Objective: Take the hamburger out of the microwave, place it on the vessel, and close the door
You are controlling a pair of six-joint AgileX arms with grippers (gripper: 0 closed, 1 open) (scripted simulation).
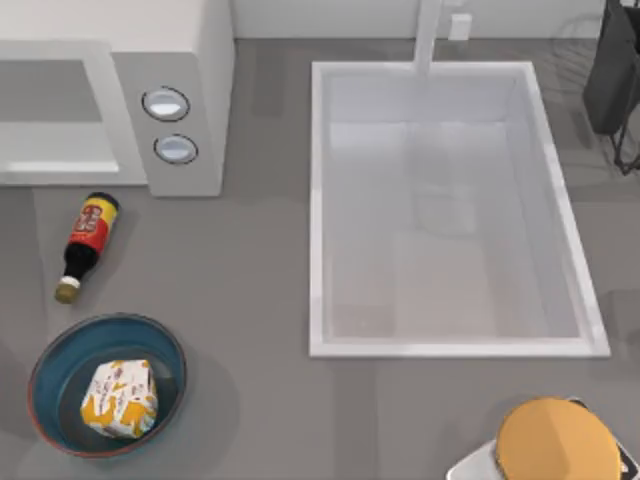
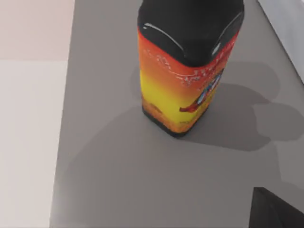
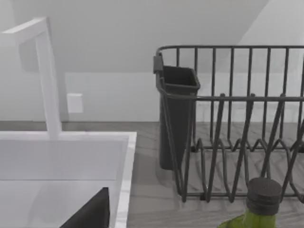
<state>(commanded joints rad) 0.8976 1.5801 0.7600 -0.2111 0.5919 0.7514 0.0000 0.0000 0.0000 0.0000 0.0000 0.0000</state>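
Although a dark edge (image 2: 278, 209) sits at the corner of the left wrist view, left gripper's grip: cannot tell whether it is released or clenched.
Right gripper's grip: cannot tell either; a similar dark wedge (image 3: 90, 213) is all that sits close to that camera.
Closest to the left gripper: a sauce bottle (image 2: 187, 71), red and yellow label, dark body, standing upright on the grey table (image 1: 250, 280) in front of the wrist camera.
A second, lying bottle's long axis: it runs from the microwave (image 1: 190, 60) towards the vessel (image 1: 55, 350), cap end nearer the vessel.
Beyond the bottle, one way: the microwave, with the inside showing at its front, so it looks open.
Beyond the bottle, the other way: the vessel, with the hamburger (image 1: 120, 398) resting inside it, well within the rim.
Nearer arm: the left, judging by what its camera faces; the door and vessel both lie just past the bottle from it.
Around the right gripper: the sink (image 3: 61, 156), its tap (image 3: 47, 76), a wire dish rack (image 3: 228, 128) and a green bottle (image 3: 259, 204), well apart from the task's things.
Task state, as a judgement: hamburger placed and door seemingly still open, so closing it remains.
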